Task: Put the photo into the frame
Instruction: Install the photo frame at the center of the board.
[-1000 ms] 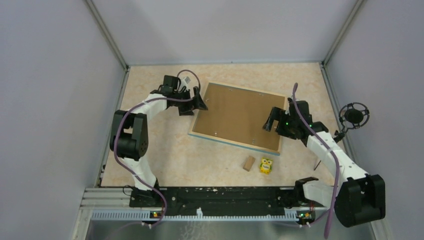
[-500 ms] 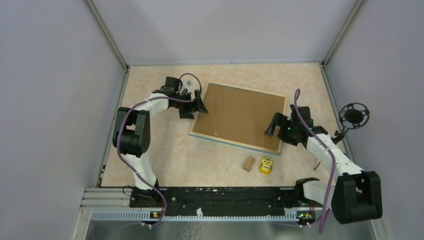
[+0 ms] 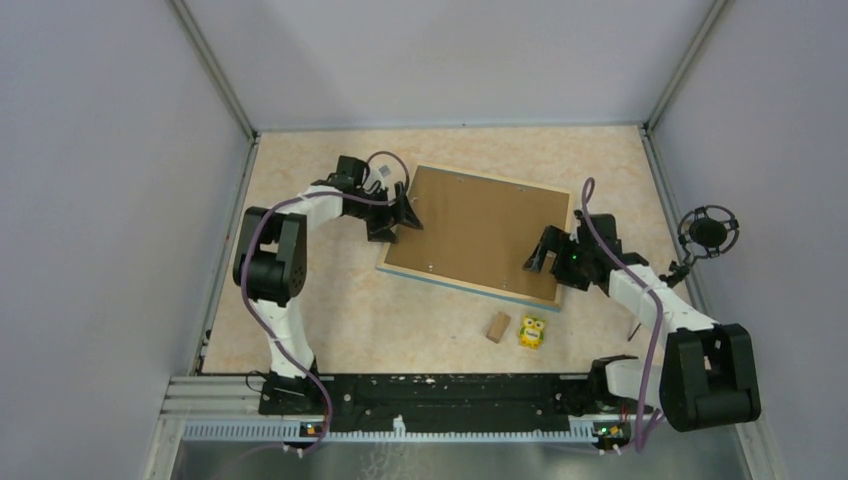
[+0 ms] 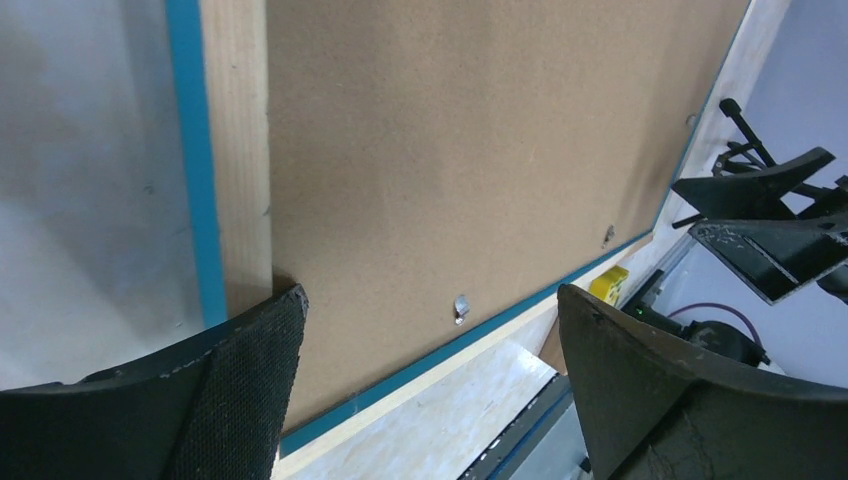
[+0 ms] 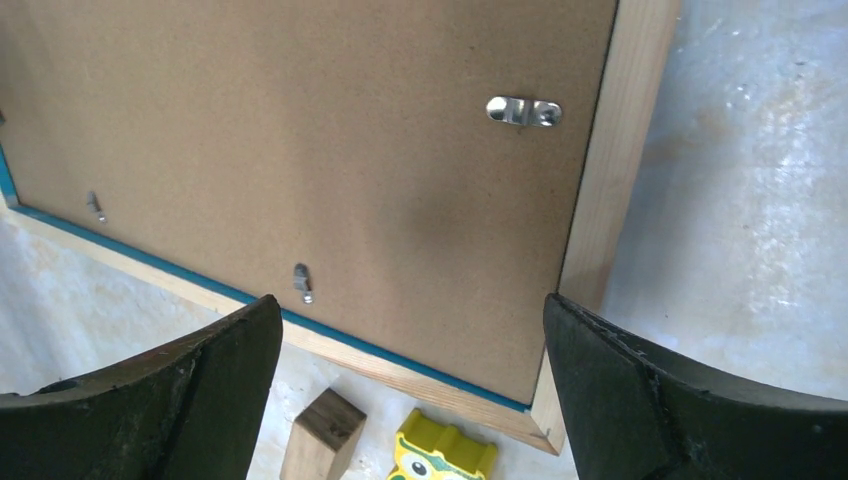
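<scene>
The frame [image 3: 468, 288] lies face down on the table, light wood with a blue edge. The plain brown backing board [image 3: 475, 232] fills its back. The photo is hidden. My left gripper [image 3: 402, 214] is open and empty over the frame's left edge; in the left wrist view [image 4: 430, 300] its jaws straddle the wood strip [image 4: 235, 150] and the board [image 4: 450, 150]. My right gripper [image 3: 543, 256] is open and empty above the frame's near right corner [image 5: 620, 150]; in the right wrist view [image 5: 410, 305] it hovers over the board [image 5: 300, 130].
A small wood block [image 3: 496, 326] and a yellow owl toy [image 3: 532, 331] lie just in front of the frame's near edge, and both show in the right wrist view [image 5: 322, 430] [image 5: 440, 455]. A metal hanger [image 5: 524, 110] and small clips [image 5: 301, 280] sit on the board. A black round stand [image 3: 708, 232] is at the right wall.
My left gripper has shifted slightly nearer, onto the frame's left edge. My right gripper has slid a little nearer, toward the frame's near right corner. The frame has not moved.
</scene>
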Tool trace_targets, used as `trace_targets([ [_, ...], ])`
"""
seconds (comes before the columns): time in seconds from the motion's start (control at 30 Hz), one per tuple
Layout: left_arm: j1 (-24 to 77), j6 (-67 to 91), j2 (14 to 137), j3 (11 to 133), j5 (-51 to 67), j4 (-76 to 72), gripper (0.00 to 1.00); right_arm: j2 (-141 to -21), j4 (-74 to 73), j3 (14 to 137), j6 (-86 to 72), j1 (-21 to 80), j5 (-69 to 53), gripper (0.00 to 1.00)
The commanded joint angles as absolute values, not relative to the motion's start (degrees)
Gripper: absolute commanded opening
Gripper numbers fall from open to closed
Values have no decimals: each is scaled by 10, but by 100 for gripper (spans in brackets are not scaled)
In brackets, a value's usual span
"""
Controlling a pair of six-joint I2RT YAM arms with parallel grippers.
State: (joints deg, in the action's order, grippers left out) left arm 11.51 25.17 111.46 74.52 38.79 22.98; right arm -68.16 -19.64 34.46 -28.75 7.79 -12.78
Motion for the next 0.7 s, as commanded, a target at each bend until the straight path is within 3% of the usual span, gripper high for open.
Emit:
trace_targets([
  [0.0, 116, 253, 1142, 752, 394, 233, 98, -692, -144, 329, -293, 74, -168, 99],
  [0.3, 126, 258, 1162, 759, 402, 233, 98, -704, -166, 352, -269, 74, -143, 99],
  [0.67, 122, 223, 1044, 739, 320, 211, 98, -662, -275, 419, -225, 74, -58, 99],
])
